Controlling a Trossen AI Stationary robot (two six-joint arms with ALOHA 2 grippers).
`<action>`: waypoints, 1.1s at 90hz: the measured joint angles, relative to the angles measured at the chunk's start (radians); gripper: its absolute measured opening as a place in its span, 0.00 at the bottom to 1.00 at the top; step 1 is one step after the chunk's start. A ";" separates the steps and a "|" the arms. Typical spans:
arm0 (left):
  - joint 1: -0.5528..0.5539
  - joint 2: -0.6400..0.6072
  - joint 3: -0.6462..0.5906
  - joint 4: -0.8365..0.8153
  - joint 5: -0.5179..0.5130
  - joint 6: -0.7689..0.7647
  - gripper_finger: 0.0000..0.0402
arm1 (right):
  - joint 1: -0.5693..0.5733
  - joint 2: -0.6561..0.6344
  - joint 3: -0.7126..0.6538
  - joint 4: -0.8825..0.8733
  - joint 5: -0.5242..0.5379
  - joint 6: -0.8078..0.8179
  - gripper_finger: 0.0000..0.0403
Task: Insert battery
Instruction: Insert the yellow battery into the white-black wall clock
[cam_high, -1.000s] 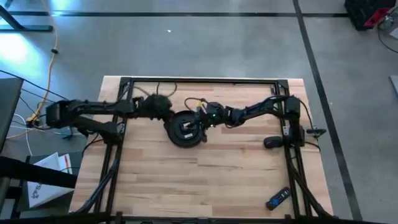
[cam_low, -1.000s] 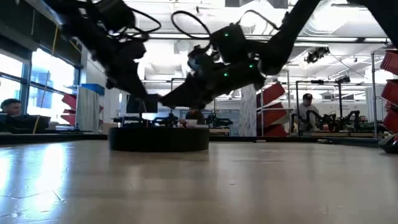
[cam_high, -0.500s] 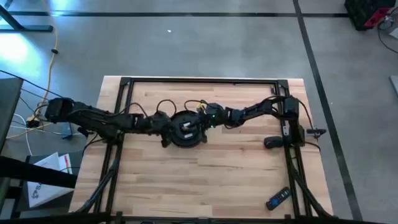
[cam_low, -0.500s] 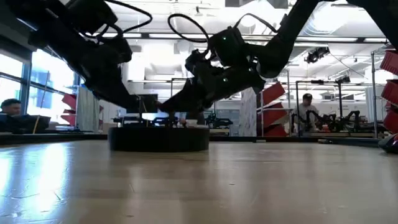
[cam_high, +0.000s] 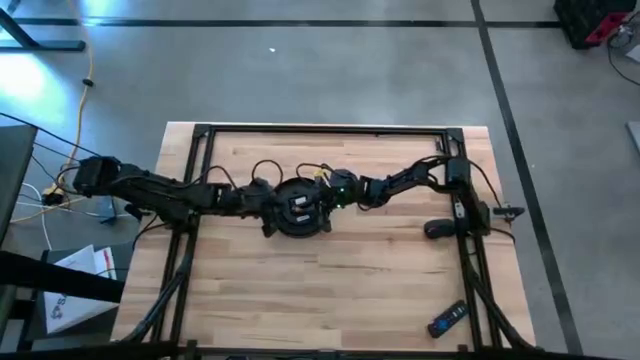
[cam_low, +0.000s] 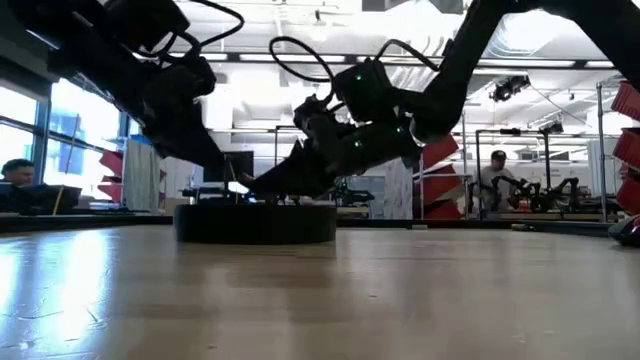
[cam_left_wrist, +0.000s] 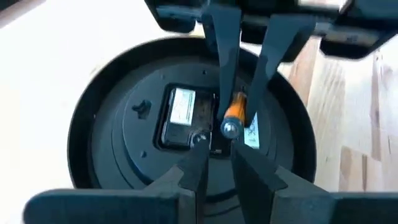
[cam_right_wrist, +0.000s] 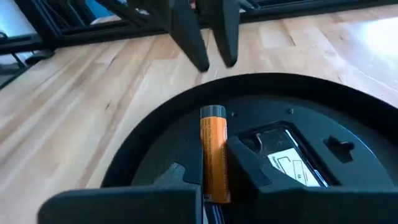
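Battery: one, orange, clamped lengthwise between the fingers of the right gripper, tilted over the compartment at the centre of the one round black clock lying back-up on the table. Left gripper: fingers narrowly parted, empty, poised over the clock's middle, by the compartment.

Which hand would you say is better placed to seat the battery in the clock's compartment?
The right hand: it is shut on the orange battery just beside the clock's compartment. The left hand holds nothing and merely hovers over the clock's middle.
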 joint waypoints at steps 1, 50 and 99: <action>0.000 0.000 0.000 0.005 0.000 0.001 0.13 | 0.000 0.000 0.000 -0.004 0.000 -0.002 0.03; -0.001 0.000 0.000 0.037 0.001 0.018 0.13 | -0.012 0.062 0.033 0.018 0.006 -0.014 0.03; -0.002 0.000 0.000 0.032 0.001 0.018 0.13 | -0.012 0.064 0.052 -0.008 0.005 -0.081 0.18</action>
